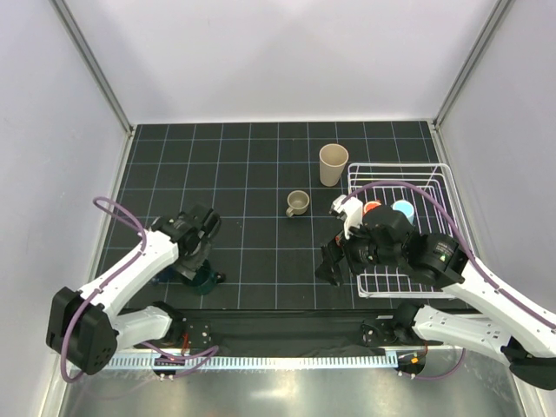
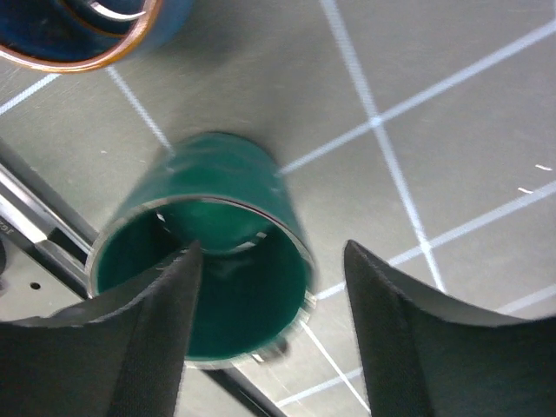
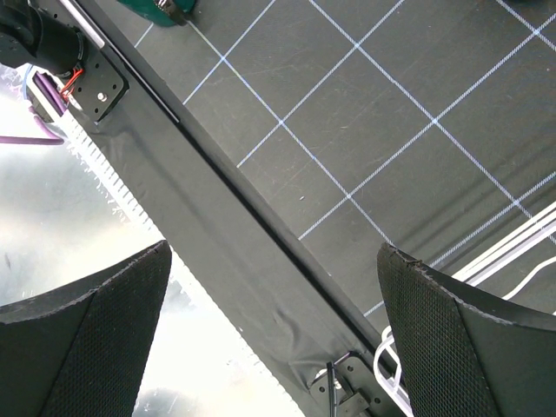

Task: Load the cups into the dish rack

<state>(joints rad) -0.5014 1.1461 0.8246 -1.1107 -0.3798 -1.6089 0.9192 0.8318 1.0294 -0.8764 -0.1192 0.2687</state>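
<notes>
A dark teal mug [image 2: 208, 261] stands near the table's front edge, below my left gripper [image 2: 269, 330]; it also shows in the top view [image 1: 205, 281]. The left gripper [image 1: 196, 261] is open: one finger lies over the mug's mouth and the other outside its wall. The view is blurred. A navy cup [image 2: 78, 35] stands just beside the mug. The white dish rack [image 1: 443, 187] holds an orange cup [image 1: 372, 207] and a light blue mug [image 1: 402, 208]. A beige tumbler [image 1: 333, 163] and a taupe mug [image 1: 297, 203] stand left of the rack. My right gripper [image 1: 330, 265] is open and empty.
The right gripper [image 3: 274, 321] hangs over the table, short of the front rail [image 3: 226, 174], with the rack's wire corner [image 3: 521, 252] at its right. Grey walls close in the gridded table on three sides.
</notes>
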